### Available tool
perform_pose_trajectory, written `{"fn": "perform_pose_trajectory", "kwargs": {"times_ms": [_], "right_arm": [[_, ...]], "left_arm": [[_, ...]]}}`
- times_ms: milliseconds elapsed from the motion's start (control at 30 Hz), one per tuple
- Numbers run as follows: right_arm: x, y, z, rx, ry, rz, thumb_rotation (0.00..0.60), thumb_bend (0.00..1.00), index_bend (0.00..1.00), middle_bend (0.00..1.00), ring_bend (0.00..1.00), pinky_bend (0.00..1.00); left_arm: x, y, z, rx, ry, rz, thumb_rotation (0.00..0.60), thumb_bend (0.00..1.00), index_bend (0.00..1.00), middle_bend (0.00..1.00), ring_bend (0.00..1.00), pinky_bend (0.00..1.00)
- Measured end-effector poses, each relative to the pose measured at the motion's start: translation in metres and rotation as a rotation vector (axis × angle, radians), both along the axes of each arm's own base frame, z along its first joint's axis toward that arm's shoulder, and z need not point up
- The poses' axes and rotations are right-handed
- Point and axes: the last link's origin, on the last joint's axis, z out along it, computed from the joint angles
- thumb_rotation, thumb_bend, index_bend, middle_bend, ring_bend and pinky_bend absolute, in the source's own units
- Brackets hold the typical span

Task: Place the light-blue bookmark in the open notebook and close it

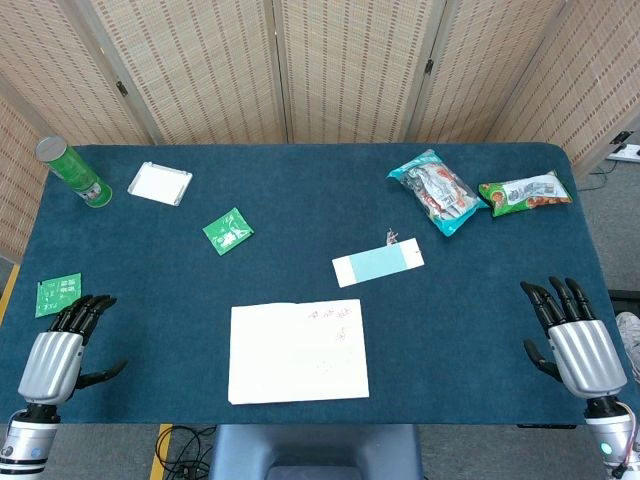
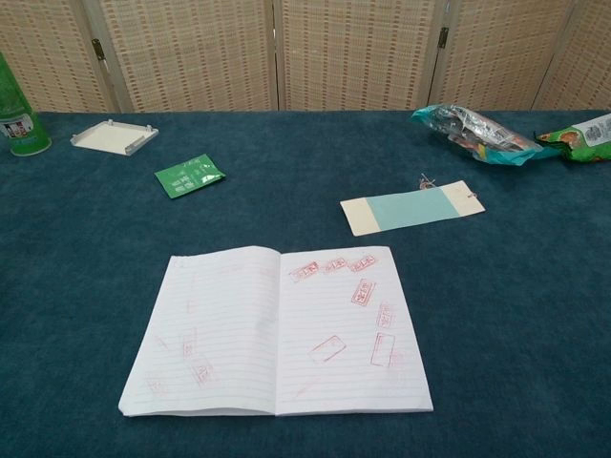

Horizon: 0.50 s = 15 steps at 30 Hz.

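Reaching for light-blue bookmark (image 1: 378, 265) comes first — nothing grasped yet. Bookmark flat on table (image 1: 300, 190), at 1 o'clock from open notebook (image 1: 297, 351), near but apart. Right hand (image 1: 573, 338) at 3 o'clock, fingers spread, empty; left hand (image 1: 62, 345) at 9 o'clock, likewise. Judgement: use right hand, pinch bookmark's near edge — thin, hugs cloth — avoid tassel end.

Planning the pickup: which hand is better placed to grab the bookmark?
Probably the right hand. The bookmark lies right of the notebook, on that hand's side, with bare table between them. The left hand would have to cross over the notebook.
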Motion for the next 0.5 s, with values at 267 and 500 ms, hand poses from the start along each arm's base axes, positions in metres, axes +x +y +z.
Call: {"fn": "perform_pose_trajectory", "kwargs": {"times_ms": [267,500], "right_arm": [[-0.0029,0.0055,-0.0008,-0.004,-0.011,-0.01,0.6,0.29,0.05,0.18,0.05,0.08],[-0.0049,0.0099,0.0025,-0.017,-0.019,-0.015,0.6,0.29,0.06,0.18,0.05,0.08]], "left_arm": [[0.0002,0.0028,-0.0031,-0.008,0.005,0.017,0.6,0.17,0.18,0.2,0.14,0.22],[0.004,0.0049,-0.0034,-0.003,-0.002,0.001,0.6,0.17,0.18,0.2,0.14,0.22]]}}
